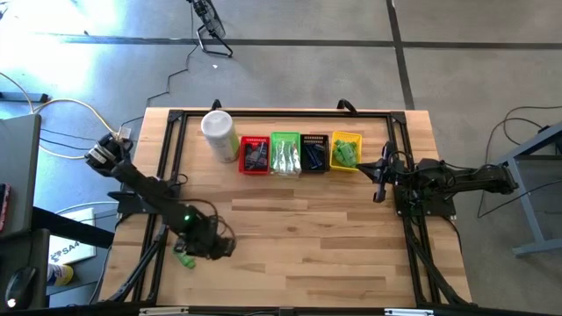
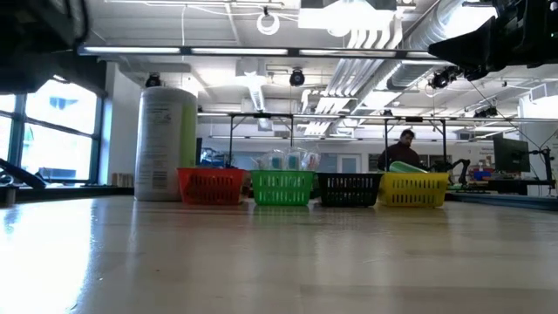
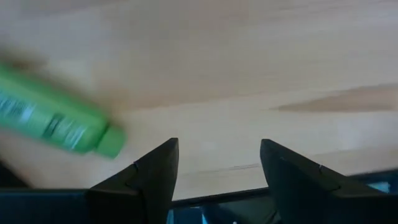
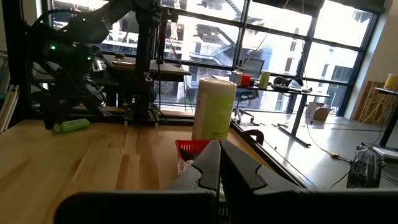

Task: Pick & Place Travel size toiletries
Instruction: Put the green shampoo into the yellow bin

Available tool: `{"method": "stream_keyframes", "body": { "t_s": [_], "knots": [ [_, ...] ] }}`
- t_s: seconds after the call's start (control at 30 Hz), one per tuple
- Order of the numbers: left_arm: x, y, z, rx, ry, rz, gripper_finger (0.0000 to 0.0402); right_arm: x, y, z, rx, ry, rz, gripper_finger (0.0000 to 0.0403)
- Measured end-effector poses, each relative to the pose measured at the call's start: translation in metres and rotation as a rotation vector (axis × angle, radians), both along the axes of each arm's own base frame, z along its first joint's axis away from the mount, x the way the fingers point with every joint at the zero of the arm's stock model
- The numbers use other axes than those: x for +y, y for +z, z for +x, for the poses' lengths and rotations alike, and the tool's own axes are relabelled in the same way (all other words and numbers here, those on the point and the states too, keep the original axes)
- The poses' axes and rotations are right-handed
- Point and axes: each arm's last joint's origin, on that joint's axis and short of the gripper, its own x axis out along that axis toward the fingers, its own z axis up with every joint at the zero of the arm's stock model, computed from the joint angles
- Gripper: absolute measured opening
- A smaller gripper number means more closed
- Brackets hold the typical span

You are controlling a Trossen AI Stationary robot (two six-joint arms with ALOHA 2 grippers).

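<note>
A bright green mini bottle (image 1: pixel 184 261) lies on its side on the wooden table near the front left; it also shows in the left wrist view (image 3: pixel 56 124) and the right wrist view (image 4: pixel 71 126). My left gripper (image 3: pixel 217 146) hovers open just beside it (image 1: pixel 219 247), pointing steeply down, with only bare table between its fingers. My right gripper (image 4: pixel 219 163) is shut and parked level at the table's right side (image 1: pixel 379 180). More toiletries fill the baskets at the back.
A row of small baskets stands at the far edge: red (image 1: pixel 255 154), green (image 1: pixel 284 154), black (image 1: pixel 314 154) and yellow (image 1: pixel 346 151). A tall white canister (image 1: pixel 219 133) stands left of them. A person (image 2: pixel 405 144) shows in the room behind.
</note>
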Motion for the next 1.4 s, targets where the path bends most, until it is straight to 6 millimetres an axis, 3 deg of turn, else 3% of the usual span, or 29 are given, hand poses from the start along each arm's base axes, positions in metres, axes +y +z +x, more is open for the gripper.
{"method": "stream_keyframes", "body": {
  "t_s": [0.17, 0.33, 0.5, 0.57, 0.73, 0.93, 1.07, 1.4],
  "knots": [
    [-0.014, -0.002, -0.018, 0.104, 0.069, 0.016, 0.0183, 0.0, 0.0, 0.0, 0.001, 0.0, -0.002, 0.0002],
    [-0.018, -0.004, -0.033, 0.191, 0.1, 0.066, 0.0107, 0.0, 0.0, 0.0, 0.002, 0.0, -0.005, 0.0002],
    [-0.015, -0.005, -0.037, 0.227, 0.102, 0.11, 0.0023, 0.0, 0.0, 0.0, 0.003, 0.001, -0.006, 0.0002],
    [-0.015, -0.005, -0.037, 0.219, 0.105, 0.118, 0.0007, 0.0, 0.0, 0.0, 0.003, 0.001, -0.006, 0.0002],
    [-0.018, -0.005, -0.034, 0.242, 0.103, 0.147, 0.0006, 0.0, 0.0, 0.0, 0.005, 0.0, -0.012, 0.0002],
    [-0.028, 0.013, -0.025, 0.312, 0.071, 0.227, 0.0001, 0.0, 0.0, 0.0, 0.007, -0.001, -0.024, 0.0002],
    [-0.035, 0.019, -0.029, 0.393, 0.038, 0.308, 0.0001, 0.0, 0.0, 0.0, 0.007, -0.001, -0.024, 0.0002],
    [-0.062, -0.015, -0.039, 0.553, -0.003, 0.357, 0.0, 0.0, 0.0, 0.0, 0.007, -0.001, -0.024, 0.0002]
  ]
}}
